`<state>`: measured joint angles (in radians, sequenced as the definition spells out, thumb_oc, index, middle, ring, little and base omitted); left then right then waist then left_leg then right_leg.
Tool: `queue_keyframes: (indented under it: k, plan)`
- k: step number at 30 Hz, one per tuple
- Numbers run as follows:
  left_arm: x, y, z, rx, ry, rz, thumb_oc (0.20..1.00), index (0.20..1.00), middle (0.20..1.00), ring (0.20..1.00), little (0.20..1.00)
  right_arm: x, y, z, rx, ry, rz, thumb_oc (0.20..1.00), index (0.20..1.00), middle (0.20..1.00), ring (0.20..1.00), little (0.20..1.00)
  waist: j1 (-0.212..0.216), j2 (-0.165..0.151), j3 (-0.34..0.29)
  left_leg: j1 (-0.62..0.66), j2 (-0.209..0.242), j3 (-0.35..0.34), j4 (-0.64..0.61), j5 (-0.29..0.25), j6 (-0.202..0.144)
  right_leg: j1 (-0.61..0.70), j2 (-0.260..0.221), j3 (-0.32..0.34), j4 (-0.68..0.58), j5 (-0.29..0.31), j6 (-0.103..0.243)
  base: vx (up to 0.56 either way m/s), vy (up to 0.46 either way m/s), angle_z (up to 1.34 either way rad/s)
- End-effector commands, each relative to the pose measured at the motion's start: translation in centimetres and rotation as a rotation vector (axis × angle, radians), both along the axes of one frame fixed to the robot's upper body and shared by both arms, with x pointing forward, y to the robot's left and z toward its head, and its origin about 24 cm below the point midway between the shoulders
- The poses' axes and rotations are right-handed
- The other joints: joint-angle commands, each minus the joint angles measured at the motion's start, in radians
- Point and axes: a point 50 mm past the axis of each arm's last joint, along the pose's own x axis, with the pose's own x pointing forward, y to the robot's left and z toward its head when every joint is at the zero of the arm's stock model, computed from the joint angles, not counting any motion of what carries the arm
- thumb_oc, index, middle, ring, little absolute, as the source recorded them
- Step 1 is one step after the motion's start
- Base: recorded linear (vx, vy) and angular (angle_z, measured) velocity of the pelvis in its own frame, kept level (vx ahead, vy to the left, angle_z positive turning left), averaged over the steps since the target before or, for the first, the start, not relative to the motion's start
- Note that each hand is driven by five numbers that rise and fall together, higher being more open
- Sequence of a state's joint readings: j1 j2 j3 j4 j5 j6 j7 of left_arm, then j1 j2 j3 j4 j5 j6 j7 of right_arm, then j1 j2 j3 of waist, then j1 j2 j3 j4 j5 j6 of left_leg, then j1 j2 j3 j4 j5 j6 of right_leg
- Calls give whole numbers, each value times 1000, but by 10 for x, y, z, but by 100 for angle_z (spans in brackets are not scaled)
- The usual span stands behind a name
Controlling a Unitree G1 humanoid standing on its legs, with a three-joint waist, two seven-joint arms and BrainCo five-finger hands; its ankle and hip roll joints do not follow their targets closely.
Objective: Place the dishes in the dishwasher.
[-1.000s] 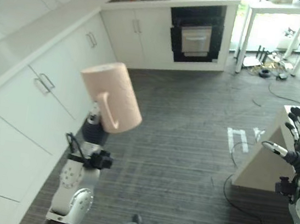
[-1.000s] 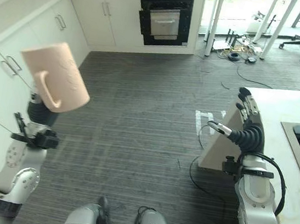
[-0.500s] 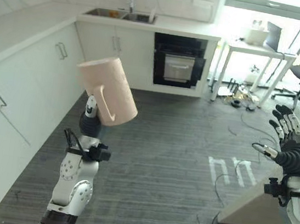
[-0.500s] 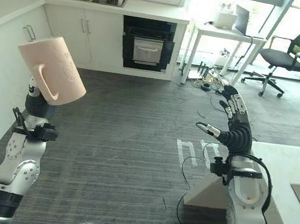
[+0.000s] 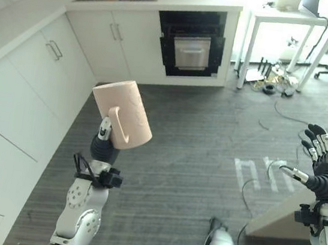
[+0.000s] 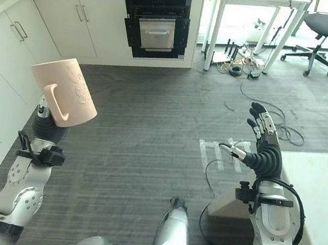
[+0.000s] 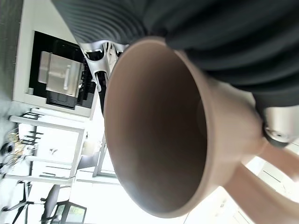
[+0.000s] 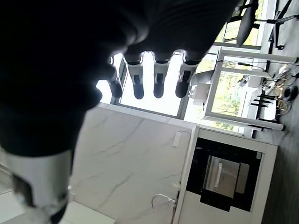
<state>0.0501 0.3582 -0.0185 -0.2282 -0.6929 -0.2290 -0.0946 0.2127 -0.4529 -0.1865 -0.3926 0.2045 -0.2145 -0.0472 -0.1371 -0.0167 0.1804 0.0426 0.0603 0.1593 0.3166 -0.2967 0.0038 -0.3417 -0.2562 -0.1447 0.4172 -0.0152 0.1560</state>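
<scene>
Since a moment ago our view has swung, and both hands have moved: we carry the pink mug aloft, our left hand curled round it; the right hand is spread (idle). Next: reach the open dishwasher across the floor.

Silver-grey arms, dark ribbed wrists

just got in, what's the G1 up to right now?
It stands in the kitchen aisle holding a pink mug up in its left hand, the mug tilted with the handle toward the robot. The right hand is raised, fingers straight, holding nothing. The built-in appliance with the dark front, presumably the dishwasher, is across the grey floor in the far cabinet run, so the mug is not loaded yet.
</scene>
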Motion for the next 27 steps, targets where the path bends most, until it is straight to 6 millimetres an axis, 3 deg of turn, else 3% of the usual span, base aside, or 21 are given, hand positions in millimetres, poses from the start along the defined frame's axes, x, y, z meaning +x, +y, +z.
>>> queue_keyframes:
  k: [1, 3, 4, 6, 7, 8, 9, 11, 12, 14, 16, 18, 23, 24, 25, 26, 27]
  plan:
    - [-2, -1, 47, -1, -234, -79, 200, 200, 200, 200, 200, 3, 1, 19, -35, -107, -19, 1000, 1000, 1000, 1000, 1000, -25, -36, -65, 24, -37, 98, -17, -31, 16, 33, 27, -4, -117, 83, 22, 385, -308, 64]
    - [-4, -4, 49, -33, -254, -108, 200, 200, 200, 200, 200, 7, 1, 21, -41, -103, -18, 1000, 1000, 1000, 1000, 1000, -33, -21, -75, 80, -20, 113, -17, -47, 4, 52, 52, -18, -117, 60, 14, 396, -283, 30]
    - [-4, -5, 49, -50, -254, -116, 200, 200, 200, 200, 200, 8, 0, 21, -43, -100, -20, 1000, 1000, 1000, 1000, 1000, -36, -13, -78, 100, -13, 116, -17, -17, -9, 59, 70, -19, -117, 46, 6, 326, -239, 15]
    - [-6, -5, 49, -91, -247, -123, 200, 200, 200, 200, 200, 9, -3, 23, -48, -87, -19, 1000, 1000, 1000, 1000, 1000, -30, 1, -80, 147, -12, 120, -17, 138, -56, 87, 113, -18, -117, 6, -27, 331, -243, 16]
    - [-6, -6, 49, -121, -242, -122, 200, 200, 200, 200, 200, 10, -4, 24, -58, -83, -9, 1000, 1000, 1000, 1000, 1000, -21, -2, -78, 163, -40, 116, -8, 254, -87, 111, 131, 3, -117, -21, -48, 314, -217, -7]
    - [-7, -7, 47, -132, -242, -115, 200, 200, 200, 200, 200, 12, -4, 24, -67, -82, 1, 1000, 1000, 1000, 1000, 1000, -12, -9, -68, 115, -55, 113, 72, 313, -109, 130, 142, 23, -117, -36, -66, 298, -207, -16]
    - [-8, -8, 46, -135, -241, -112, 200, 200, 200, 200, 200, 13, -6, 24, -79, -79, 0, 1000, 1000, 1000, 1000, 1000, 0, -19, -56, 20, -36, 119, 153, 366, -130, 163, 141, 24, -117, -57, -81, 201, -144, -29]
    - [-7, -9, 43, -138, -234, -114, 200, 200, 200, 200, 200, 14, -8, 26, -82, -78, -11, 1000, 1000, 1000, 1000, 1000, 10, -34, -37, -59, 7, 155, 119, 335, -114, 208, 126, 14, -117, -87, -81, 230, -7, -15]
    - [-8, -8, 41, -157, -237, -122, 200, 200, 200, 200, 200, 14, -11, 28, -83, -83, -13, 1000, 1000, 1000, 1000, 1000, 9, -29, -26, -38, 30, 187, -17, 307, -96, 227, 113, -2, -117, -102, -70, 243, 218, -7]
    - [-12, -4, 40, -170, -254, -131, 200, 200, 200, 200, 200, 12, -13, 30, -87, -85, -14, 1000, 1000, 1000, 1000, 1000, 1, 9, -12, -153, 140, 160, -17, 245, -100, 242, 133, -17, -117, -112, -56, 270, 346, -3]
    - [-14, 0, 38, -182, -265, -138, 200, 200, 200, 200, 200, 10, -14, 31, -109, -80, -19, 1000, 1000, 1000, 1000, 1000, 5, 26, -20, -252, 239, 90, -17, 308, -150, 253, 125, -31, -117, -122, -53, 339, 357, 16]
    - [-13, 5, 30, -186, -264, -143, 200, 200, 200, 200, 200, 13, -16, 34, -116, -77, -32, 1000, 1000, 1000, 1000, 1000, 2, 34, -27, -268, 280, 98, -17, 319, -170, 295, 106, -55, -117, -154, -50, 346, 346, 8]
    - [-9, 11, 35, -163, -279, -122, 200, 200, 200, 200, 200, 14, -14, 34, -127, -89, -28, 1000, 1000, 1000, 1000, 1000, 13, 37, -54, -233, 218, 110, -17, 247, -139, 371, 37, -57, -117, -171, 9, 350, 458, -11]
    - [-4, 9, 40, -144, -283, -119, 200, 200, 200, 200, 200, 12, -14, 32, -109, -84, -42, 1000, 1000, 1000, 1000, 1000, 14, 29, -60, -226, 187, 108, -17, 228, -123, 388, 15, -75, -117, -143, 20, 416, 502, -25]
    - [-1, 5, 46, -118, -288, -128, 200, 200, 200, 200, 200, 10, -14, 28, -76, -76, -47, 1000, 1000, 1000, 1000, 1000, 15, 24, -65, -219, 151, 99, -17, 210, -102, 401, 2, -101, -117, -51, 25, 340, 397, 29]
    - [0, 5, 48, -113, -290, -131, 200, 200, 200, 200, 200, 9, -14, 28, -76, -76, -48, 1000, 1000, 1000, 1000, 1000, 15, 26, -66, -222, 148, 96, -17, 210, -96, 399, 3, -106, -117, -25, 23, 385, 416, 52]
    - [2, 2, 52, -86, -294, -148, 200, 200, 200, 200, 200, 8, -13, 26, -88, -77, -57, 1000, 1000, 1000, 1000, 1000, 14, 32, -63, -209, 128, 87, -17, 197, -73, 414, 6, -124, -83, 66, 30, 298, 348, 72]
